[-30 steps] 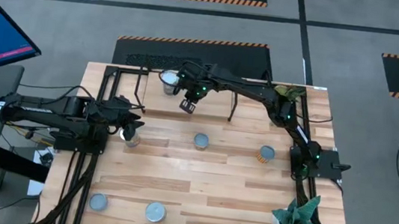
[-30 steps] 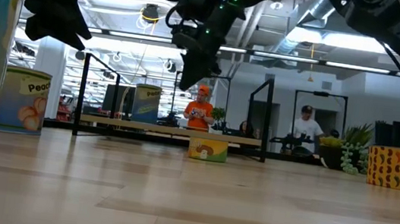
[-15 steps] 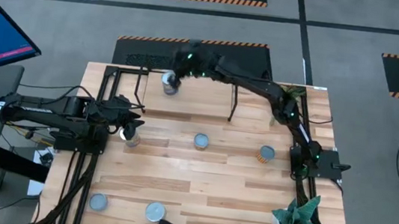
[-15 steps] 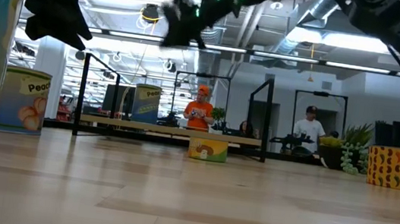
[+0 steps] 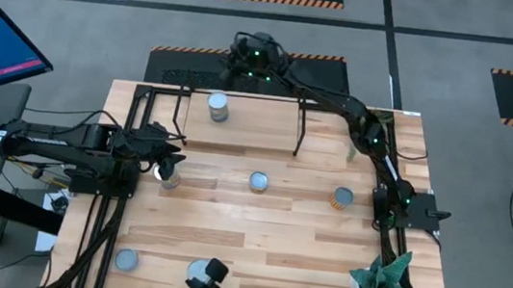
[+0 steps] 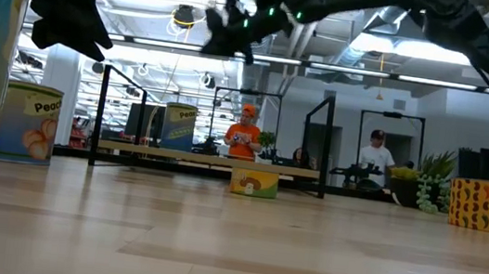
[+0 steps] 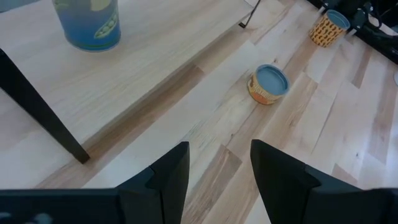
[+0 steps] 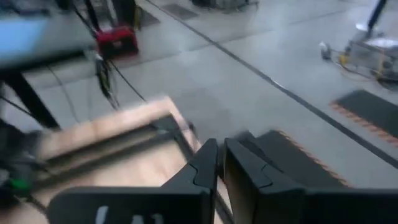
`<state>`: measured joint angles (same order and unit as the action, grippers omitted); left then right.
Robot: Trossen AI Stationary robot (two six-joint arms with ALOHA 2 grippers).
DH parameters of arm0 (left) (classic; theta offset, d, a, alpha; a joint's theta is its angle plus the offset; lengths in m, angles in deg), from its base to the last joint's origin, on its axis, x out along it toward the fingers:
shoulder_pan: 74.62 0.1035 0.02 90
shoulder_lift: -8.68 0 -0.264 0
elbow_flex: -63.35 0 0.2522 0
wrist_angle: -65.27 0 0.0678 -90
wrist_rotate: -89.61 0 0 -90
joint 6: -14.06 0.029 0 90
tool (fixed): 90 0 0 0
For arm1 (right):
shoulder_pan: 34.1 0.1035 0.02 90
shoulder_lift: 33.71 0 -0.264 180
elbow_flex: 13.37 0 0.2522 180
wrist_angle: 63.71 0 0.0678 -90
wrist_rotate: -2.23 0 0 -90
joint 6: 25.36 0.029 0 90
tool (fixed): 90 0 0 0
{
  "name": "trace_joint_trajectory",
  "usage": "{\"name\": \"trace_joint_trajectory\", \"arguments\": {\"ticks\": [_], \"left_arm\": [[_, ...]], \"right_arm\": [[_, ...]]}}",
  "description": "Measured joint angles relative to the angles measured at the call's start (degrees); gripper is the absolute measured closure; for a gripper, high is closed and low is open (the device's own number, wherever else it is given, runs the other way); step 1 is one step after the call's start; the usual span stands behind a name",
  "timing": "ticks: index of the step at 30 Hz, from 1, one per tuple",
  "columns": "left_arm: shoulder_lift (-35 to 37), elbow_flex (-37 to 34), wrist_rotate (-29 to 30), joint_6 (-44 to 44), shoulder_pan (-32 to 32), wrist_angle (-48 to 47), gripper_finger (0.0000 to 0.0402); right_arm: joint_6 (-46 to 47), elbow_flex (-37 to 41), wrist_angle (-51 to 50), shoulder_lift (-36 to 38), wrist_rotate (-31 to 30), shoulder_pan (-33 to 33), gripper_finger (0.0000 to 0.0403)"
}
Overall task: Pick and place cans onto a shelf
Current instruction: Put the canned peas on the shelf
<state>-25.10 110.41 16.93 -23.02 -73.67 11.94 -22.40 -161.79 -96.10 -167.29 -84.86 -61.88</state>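
the right arm stretches long over the shelf (image 5: 239, 123), its right pincer (image 5: 252, 54) raised past the far edge, fingers nearly pressed together on nothing. the left pincer (image 7: 217, 174) waits spread at the desk's (image 5: 256, 231) left side. on the shelf board a blue-labelled can (image 5: 218, 108) stands upright, silvery top up.
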Motion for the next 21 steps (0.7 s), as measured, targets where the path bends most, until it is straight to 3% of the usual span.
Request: {"name": "trace_joint_trajectory", "arguments": {"ticks": [8, 21], "left_arm": [[0.0, 0.0, 0.0, 0.6, 0.0, 0.0, 0.0239], [0.0, 0.0, 0.0, 0.9, 0.0, 0.0, 0.0239]], "right_arm": [[-0.3, 0.2, -11.3, -3.3, 1.8, -0.5, 0.0349], [-1.5, 0.1, -24.4, -4.5, -3.9, 0.3, 0.0349]]}}
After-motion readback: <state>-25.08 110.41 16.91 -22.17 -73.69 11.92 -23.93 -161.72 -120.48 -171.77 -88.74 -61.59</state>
